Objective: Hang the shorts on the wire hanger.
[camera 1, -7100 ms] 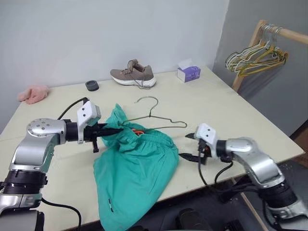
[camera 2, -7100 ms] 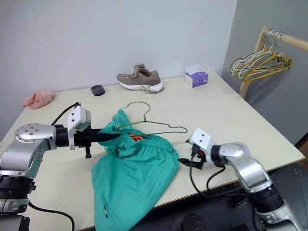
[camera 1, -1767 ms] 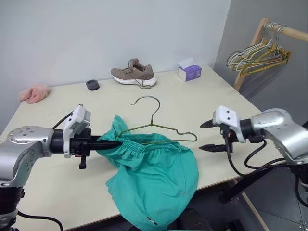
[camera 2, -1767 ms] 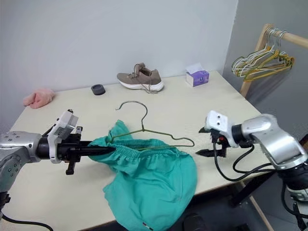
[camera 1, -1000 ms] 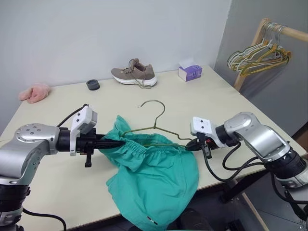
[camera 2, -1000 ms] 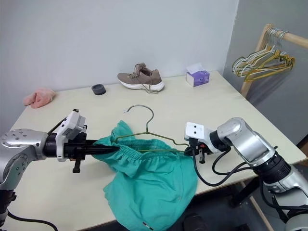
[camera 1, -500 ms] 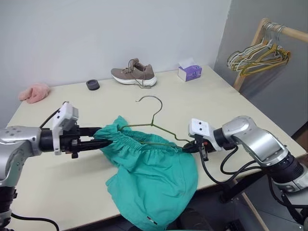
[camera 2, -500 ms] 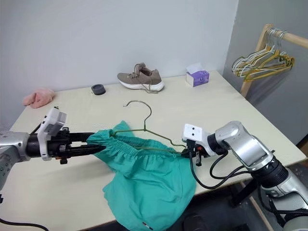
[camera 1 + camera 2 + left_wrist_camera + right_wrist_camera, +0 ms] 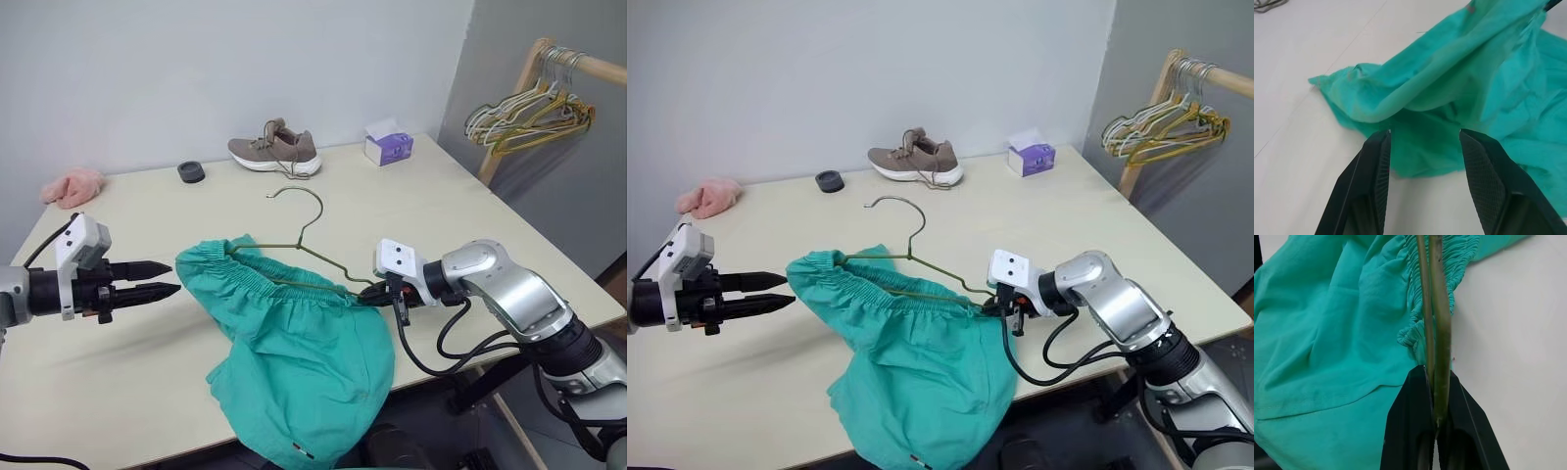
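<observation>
Pinching the wire hanger (image 9: 304, 250) end, right gripper (image 9: 377, 297) is clamped shut. Left gripper (image 9: 162, 277) is parted, empty. Shorts (image 9: 294, 362) are draped over worktop (image 9: 431, 206) edge: limp, light; gathered waistband is the best hold.

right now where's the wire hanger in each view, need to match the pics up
Left eye view: wire hanger mid-table, its end shut in the right gripper.
Right eye view: same, above the shorts.
Left wrist view: no hanger that I can make out.
Right wrist view: its wire runs up from the shut fingers.
Shared landmark: the shorts' gathered waistband.
</observation>
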